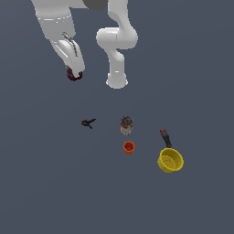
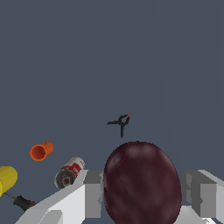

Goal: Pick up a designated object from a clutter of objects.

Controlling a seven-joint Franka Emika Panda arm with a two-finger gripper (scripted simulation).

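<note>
We find the maroon ball (image 2: 142, 183) pinched between the two white fingers (image 2: 87, 197) of the gripper (image 1: 74, 74), which appears in the upper left of the exterior view, well apart from the rest of the clutter. In the wrist view the ball fills the lower centre of the frame, with one finger on each flank.

**Handling assessment**
- We judge the ball to be light; it is small, about the size of the orange cup (image 1: 129, 147).
- Its rounded form offers no flat faces, so we expect it to roll or squirt out if the pinch drifts off the widest part. We would keep the pads across its middle, as they appear now.
- The surface shows a dull sheen in the wrist view. Whether it is soft or stiff we cannot tell.
- We would not press harder than the hold requires, in case the ball gives.

**Inventory, by count**
- One maroon ball, held.
- One orange cup, lower centre of the exterior view, standing upright.
- One grey-topped canister (image 1: 126, 125), just above the cup in the exterior view.
- One black-and-red clamp (image 1: 88, 123), left of centre.
- One yellow bowl (image 1: 170, 160), lower right, with a separate dark red-tipped tool beside it pointing toward the top of the frame.
- One robot arm, one gripper.
</note>
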